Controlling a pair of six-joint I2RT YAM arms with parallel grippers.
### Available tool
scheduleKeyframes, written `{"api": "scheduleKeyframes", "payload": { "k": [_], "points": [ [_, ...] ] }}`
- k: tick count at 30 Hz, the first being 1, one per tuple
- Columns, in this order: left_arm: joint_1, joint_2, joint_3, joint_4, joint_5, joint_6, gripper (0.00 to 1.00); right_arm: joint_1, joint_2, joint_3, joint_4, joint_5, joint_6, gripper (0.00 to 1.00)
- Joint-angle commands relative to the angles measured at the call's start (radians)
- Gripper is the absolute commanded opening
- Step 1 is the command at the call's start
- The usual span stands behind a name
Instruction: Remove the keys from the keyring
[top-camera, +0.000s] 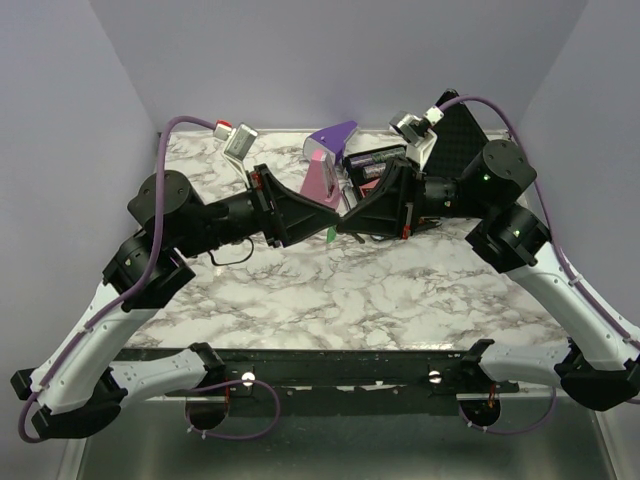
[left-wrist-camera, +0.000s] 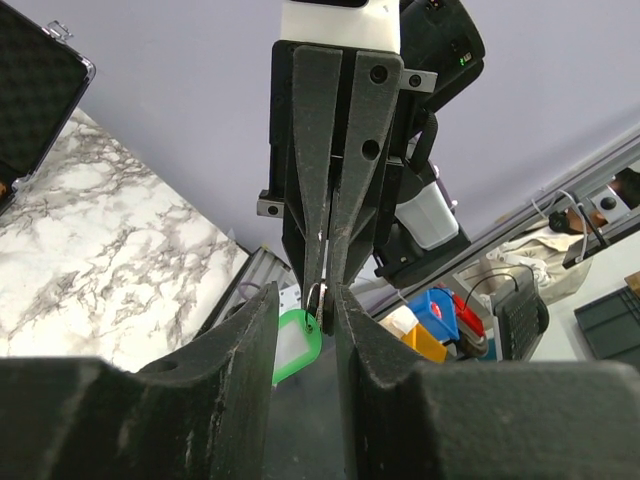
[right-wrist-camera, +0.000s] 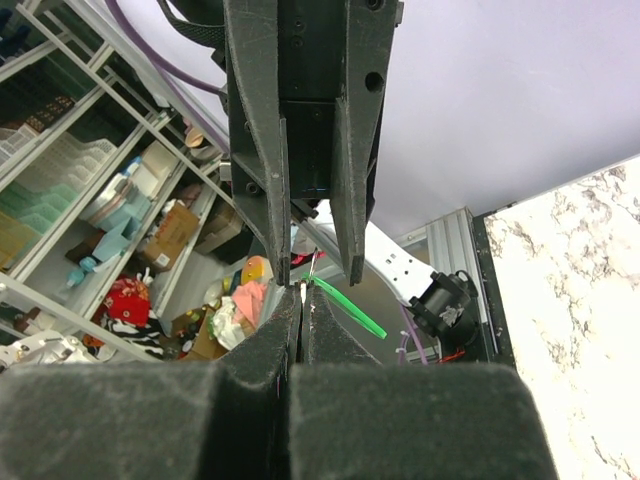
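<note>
Over the middle of the table (top-camera: 400, 290) the right claw (left-wrist-camera: 325, 282) is pressed together on the keyring (left-wrist-camera: 318, 297), the green key (left-wrist-camera: 295, 345) hanging below it, and the left claw (right-wrist-camera: 318, 276), meeting it tip to tip, stands part spread astride the keyring, not pinching it.

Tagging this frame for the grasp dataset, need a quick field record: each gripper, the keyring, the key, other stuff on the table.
right gripper: shut, tips pinching the keyring
left gripper: open, a finger on either side of the keyring, tip to tip with the right gripper
keyring: held in the air above the table
green key: hangs at the keyring, below the left gripper's fingers
other keys: cannot tell
far side of table: purple-and-pink wedge, black case
</note>
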Motion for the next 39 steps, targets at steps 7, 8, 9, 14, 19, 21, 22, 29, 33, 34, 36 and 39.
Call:
{"api": "scheduleKeyframes", "payload": {
  "k": [7,8,9,14,19,21,22,29,33,34,36,39],
  "points": [
    [0.007,-0.029,0.017,-0.009,-0.005,0.004,0.31,0.008,-0.02,-0.02,0.045,0.023,0.008,0.01],
    [0.007,-0.029,0.017,-0.01,-0.006,0.004,0.31,0.008,-0.02,-0.02,0.046,0.023,0.01,0.01],
    [0.007,-0.032,0.017,-0.009,-0.005,0.002,0.3,0.006,-0.02,-0.02,0.048,0.022,0.011,0.01],
    [0.005,-0.03,0.014,-0.015,-0.001,0.001,0.25,0.008,-0.019,-0.02,0.052,0.019,0.014,0.01],
    [0.005,-0.03,0.009,-0.018,0.002,0.001,0.11,0.008,-0.02,-0.026,0.061,0.011,0.02,0.01],
    [0.007,-0.026,0.017,-0.024,0.005,0.002,0.0,0.008,-0.019,-0.026,0.061,0.006,0.019,0.01],
    [0.007,-0.024,0.021,-0.027,0.008,0.001,0.0,0.008,-0.019,-0.026,0.061,0.005,0.022,0.01],
    [0.005,0.025,0.116,-0.142,0.025,0.065,0.0,0.008,-0.005,-0.017,0.035,-0.033,0.008,0.01],
    [0.007,0.074,0.239,-0.3,0.012,0.159,0.0,0.008,0.018,0.02,-0.061,-0.061,-0.042,0.01],
    [0.007,0.088,0.269,-0.338,0.009,0.182,0.0,0.008,0.021,0.031,-0.081,-0.064,-0.059,0.01],
    [0.007,0.115,0.32,-0.403,0.005,0.217,0.0,0.008,0.029,0.043,-0.118,-0.075,-0.084,0.01],
    [0.007,0.146,0.375,-0.464,0.015,0.258,0.0,0.008,0.04,0.055,-0.153,-0.092,-0.099,0.01]
  ]
}}
